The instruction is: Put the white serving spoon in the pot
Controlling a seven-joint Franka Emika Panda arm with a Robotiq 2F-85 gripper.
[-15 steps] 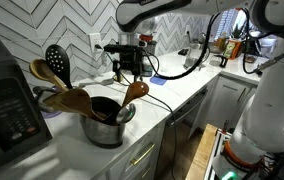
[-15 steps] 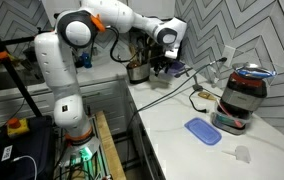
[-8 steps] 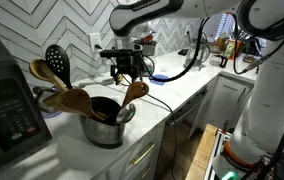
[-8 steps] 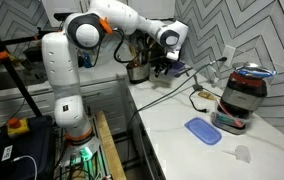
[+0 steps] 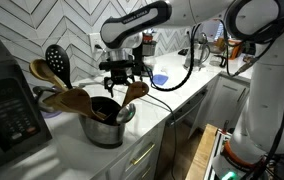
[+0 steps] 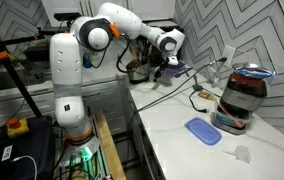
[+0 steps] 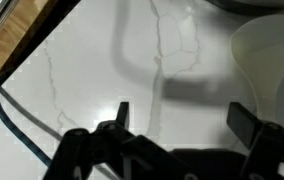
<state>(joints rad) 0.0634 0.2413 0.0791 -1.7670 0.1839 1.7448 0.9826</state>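
Pincer [image 7: 181,112] gapes empty; the white serving spoon [image 7: 272,72] shows only its bowl, axis untellable.

The counter [image 5: 182,98] is white stone with thin grey veins, seen in both exterior views and filling the wrist view. In an exterior view the pot [image 5: 107,130] stands on it near the front edge, with a black appliance [image 5: 7,112] to its side and a black cable [image 5: 164,86] trailing across the top. In an exterior view a cooker [image 6: 240,98] stands by the wall, a blue lid [image 6: 202,130] lies flat just before it, and a small white scrap [image 6: 242,153] lies nearer the camera.
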